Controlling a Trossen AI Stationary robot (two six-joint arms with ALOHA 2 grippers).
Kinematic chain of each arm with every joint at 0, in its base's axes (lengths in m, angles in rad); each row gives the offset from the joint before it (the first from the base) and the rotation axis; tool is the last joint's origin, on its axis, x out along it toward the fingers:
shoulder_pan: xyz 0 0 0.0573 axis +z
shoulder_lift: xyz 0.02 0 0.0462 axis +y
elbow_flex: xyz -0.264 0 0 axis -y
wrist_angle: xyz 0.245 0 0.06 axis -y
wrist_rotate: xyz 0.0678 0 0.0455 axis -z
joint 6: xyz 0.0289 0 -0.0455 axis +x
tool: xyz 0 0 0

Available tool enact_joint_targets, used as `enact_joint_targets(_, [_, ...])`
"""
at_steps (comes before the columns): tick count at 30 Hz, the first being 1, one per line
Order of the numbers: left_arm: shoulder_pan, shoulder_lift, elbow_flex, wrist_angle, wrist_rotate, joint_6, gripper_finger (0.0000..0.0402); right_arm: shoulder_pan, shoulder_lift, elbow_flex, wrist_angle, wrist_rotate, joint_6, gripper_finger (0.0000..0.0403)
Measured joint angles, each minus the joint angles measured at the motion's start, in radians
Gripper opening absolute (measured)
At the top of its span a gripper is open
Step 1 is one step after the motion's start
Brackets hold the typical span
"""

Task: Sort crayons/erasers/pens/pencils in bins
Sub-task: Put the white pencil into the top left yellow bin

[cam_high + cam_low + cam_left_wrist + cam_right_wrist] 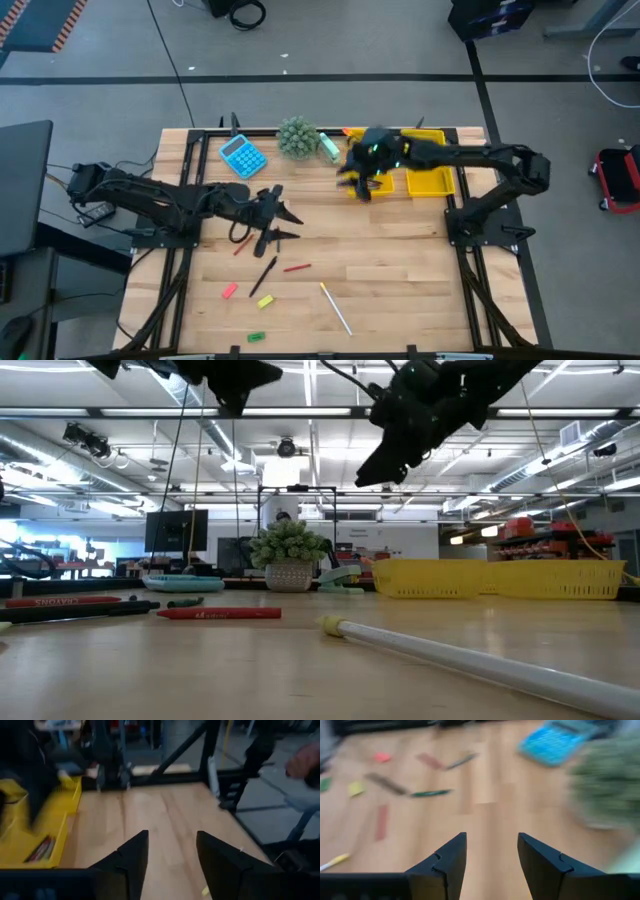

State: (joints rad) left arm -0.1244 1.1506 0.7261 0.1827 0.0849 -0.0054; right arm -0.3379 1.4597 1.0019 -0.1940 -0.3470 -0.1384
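Note:
My left gripper [278, 215] [172, 855] hovers open and empty above the table's middle left. My right gripper [358, 182] [492, 855] hangs open and empty in the air next to the yellow bins [431, 181] at the far right. One bin [30, 845] holds reddish sticks [40, 849]. On the wood lie two red crayons [297, 268] [240, 245], a dark pen [263, 272], a whitish pencil [336, 308] [480, 655], and pink [229, 291], yellow [265, 300] and green [256, 337] erasers.
A blue calculator [243, 155] lies at the far left and a small potted plant [297, 137] stands at the far middle, with a pale green object [330, 147] beside the plant. Bare wood lies between the loose items and the bins. Black frame rails run along the table's edges.

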Motion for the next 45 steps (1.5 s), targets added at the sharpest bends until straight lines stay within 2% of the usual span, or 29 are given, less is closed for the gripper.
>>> enact_joint_targets(4, [-0.028, -0.033, 0.000, -0.007, 0.000, -0.039, 0.0197, 0.153, 0.067, 0.000, -0.001, 0.016, 0.050, 0.0182])
enact_joint_targets(8, [-0.043, -0.066, 0.000, -0.032, -0.011, -0.110, 0.0203, 0.274, 0.137, -0.001, -0.028, 0.082, 0.111, 0.0181])
enact_joint_targets(15, [-0.080, -0.065, 0.000, -0.126, -0.097, -0.147, 0.0190, 0.383, 0.168, -0.001, -0.085, 0.111, 0.262, 0.0179])
enact_joint_targets(18, [-0.111, -0.042, 0.000, -0.170, -0.136, -0.173, 0.0180, 0.410, 0.156, -0.001, -0.163, 0.150, 0.332, 0.0179])
enact_joint_targets(21, [-0.170, 0.002, 0.000, -0.181, -0.174, -0.186, 0.0171, 0.436, 0.144, -0.001, -0.291, 0.247, 0.420, 0.0179])
enact_joint_targets(25, [-0.248, 0.102, 0.000, -0.178, -0.223, -0.184, 0.0165, 0.472, 0.132, -0.002, -0.416, 0.360, 0.526, 0.0179])
enact_joint_targets(28, [-0.291, 0.182, 0.008, -0.183, -0.253, -0.182, 0.0165, 0.498, 0.117, -0.002, -0.442, 0.397, 0.575, 0.0179])
enact_joint_targets(33, [-0.343, 0.333, 0.123, -0.174, -0.275, -0.062, 0.0164, 0.544, 0.087, -0.001, -0.437, 0.402, 0.623, 0.0179])
enact_joint_targets(39, [-0.350, 0.508, 0.357, -0.391, -0.274, 0.141, 0.0164, 0.590, 0.068, -0.001, -0.426, 0.440, 0.661, 0.0179])
enact_joint_targets(43, [-0.337, 0.613, 0.501, -0.526, -0.219, 0.230, 0.0165, 0.618, 0.062, -0.001, -0.447, 0.452, 0.710, 0.0179])
enact_joint_targets(45, [-0.331, 0.654, 0.545, -0.530, -0.188, 0.261, 0.0165, 0.632, 0.062, -0.001, -0.479, 0.452, 0.739, 0.0179])
